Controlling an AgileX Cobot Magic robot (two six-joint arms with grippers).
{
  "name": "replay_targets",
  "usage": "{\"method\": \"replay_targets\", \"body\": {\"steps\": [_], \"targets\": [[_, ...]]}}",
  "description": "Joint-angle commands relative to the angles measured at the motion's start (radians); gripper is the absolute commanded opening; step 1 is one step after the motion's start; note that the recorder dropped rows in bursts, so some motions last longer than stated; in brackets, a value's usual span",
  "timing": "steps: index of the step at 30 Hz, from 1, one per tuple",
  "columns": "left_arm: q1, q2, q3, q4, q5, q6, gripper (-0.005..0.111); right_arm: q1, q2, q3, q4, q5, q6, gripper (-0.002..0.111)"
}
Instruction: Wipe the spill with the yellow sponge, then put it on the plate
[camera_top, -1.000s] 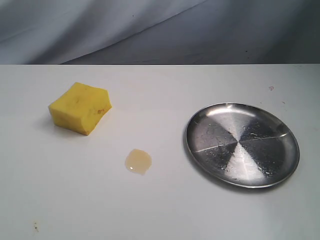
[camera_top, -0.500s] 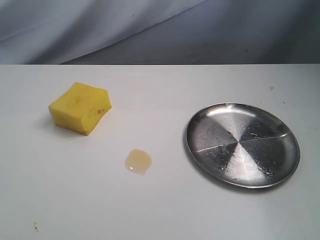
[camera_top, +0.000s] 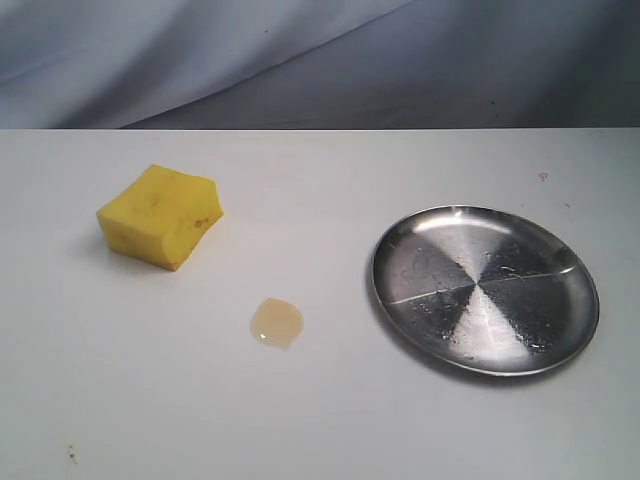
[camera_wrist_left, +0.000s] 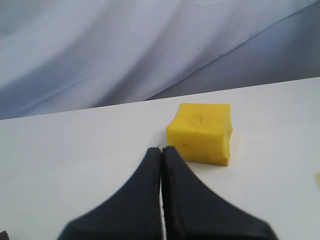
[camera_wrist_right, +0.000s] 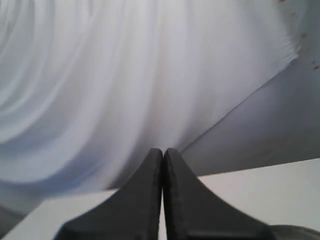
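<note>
The yellow sponge (camera_top: 162, 214) lies on the white table at the left; in the left wrist view the sponge (camera_wrist_left: 201, 133) sits just beyond my left gripper (camera_wrist_left: 161, 149), which is shut and empty. The spill (camera_top: 276, 322), a small pale amber puddle, lies between sponge and plate, nearer the front; its edge (camera_wrist_left: 317, 180) shows at the border of the left wrist view. The silver plate (camera_top: 485, 288) rests empty at the right. My right gripper (camera_wrist_right: 163, 151) is shut and empty, facing the backdrop; a sliver of the plate's rim (camera_wrist_right: 299, 231) shows beside it. Neither gripper appears in the exterior view.
A grey-blue cloth backdrop (camera_top: 320, 60) hangs behind the table's far edge. A small dark speck (camera_top: 72, 455) marks the table near the front left, and faint specks (camera_top: 542, 176) lie behind the plate.
</note>
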Motion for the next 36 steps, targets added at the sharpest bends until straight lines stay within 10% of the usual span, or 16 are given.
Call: {"method": "replay_targets", "body": {"steps": [1,17,25,36], "targets": [[0.001,-0.003,-0.001,-0.004,-0.006,-0.008,0.000,0.201,0.336,-0.193,-0.016,0.049,-0.187,0.000],[0.001,-0.003,-0.001,-0.004,-0.006,-0.008,0.000,0.527,1.555,-1.177,-0.014,0.514,-0.290,0.000],[0.001,-0.003,-0.001,-0.004,-0.006,-0.008,0.000,0.523,1.900,-1.613,-0.202,0.511,0.149,0.075],[0.001,-0.003,-0.001,-0.004,-0.006,-0.008,0.000,0.435,2.095,-1.758,-0.160,0.445,0.324,0.078]]}}
